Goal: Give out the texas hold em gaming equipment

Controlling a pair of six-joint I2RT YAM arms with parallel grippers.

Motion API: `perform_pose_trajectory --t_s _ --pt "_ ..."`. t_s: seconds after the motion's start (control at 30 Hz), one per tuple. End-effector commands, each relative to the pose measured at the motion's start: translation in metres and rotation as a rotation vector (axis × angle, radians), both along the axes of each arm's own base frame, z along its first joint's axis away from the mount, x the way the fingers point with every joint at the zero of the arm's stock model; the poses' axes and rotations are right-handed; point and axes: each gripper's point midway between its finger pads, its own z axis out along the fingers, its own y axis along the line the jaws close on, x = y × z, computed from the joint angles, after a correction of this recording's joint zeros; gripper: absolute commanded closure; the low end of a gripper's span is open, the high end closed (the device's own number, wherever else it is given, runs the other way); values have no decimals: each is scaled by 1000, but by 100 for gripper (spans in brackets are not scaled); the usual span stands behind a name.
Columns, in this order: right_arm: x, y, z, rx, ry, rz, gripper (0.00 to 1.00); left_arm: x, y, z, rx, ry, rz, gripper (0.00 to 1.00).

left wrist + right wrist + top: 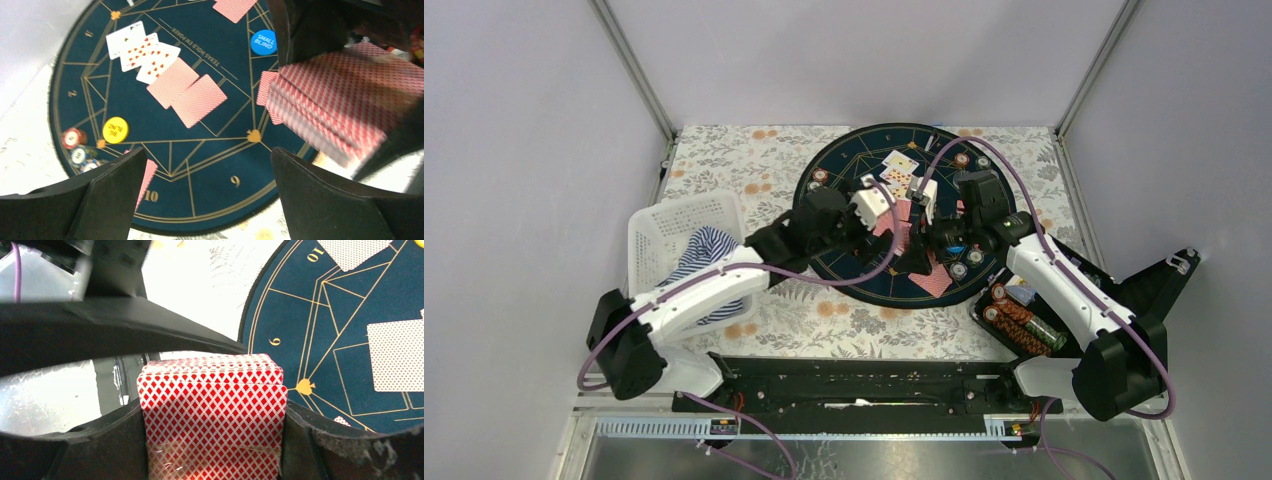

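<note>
Right gripper (212, 455) is clamped on a deck of red-backed cards (212, 405), one finger against each side, and carries it near the rim of the round dark mat (200, 165). Left gripper (207, 197) is released, jaws wide with nothing between them, just beside the deck (whether they touch cannot be told). On the mat, three face-up cards (142, 50) and two face-down cards (187, 92) overlap in a row. The blue disc (263, 42) and yellow disc (115, 130) lie well apart. Chip stacks (75, 145) sit at the rim beside the yellow disc.
</note>
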Motion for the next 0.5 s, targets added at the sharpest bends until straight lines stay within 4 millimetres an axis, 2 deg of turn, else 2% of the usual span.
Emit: perform_pose_trajectory --t_s 0.0,0.07,0.13,0.27,0.37,0.47 --pt "8 -1 12 -6 -129 9 100 -21 18 38 -224 176 -18 1" --pt "9 -4 8 -31 -147 8 100 -10 33 49 -308 262 30 1" --pt "10 -6 6 -52 -163 15 100 -5 38 62 -398 379 11 1" --pt "11 -9 4 -89 -194 35 100 -13 21 79 -511 591 -76 1" --pt "10 -9 4 -104 -209 48 100 -25 3 82 -592 777 -149 5" --pt "10 -8 2 -124 -235 52 100 -30 -8 84 -663 893 -190 7"
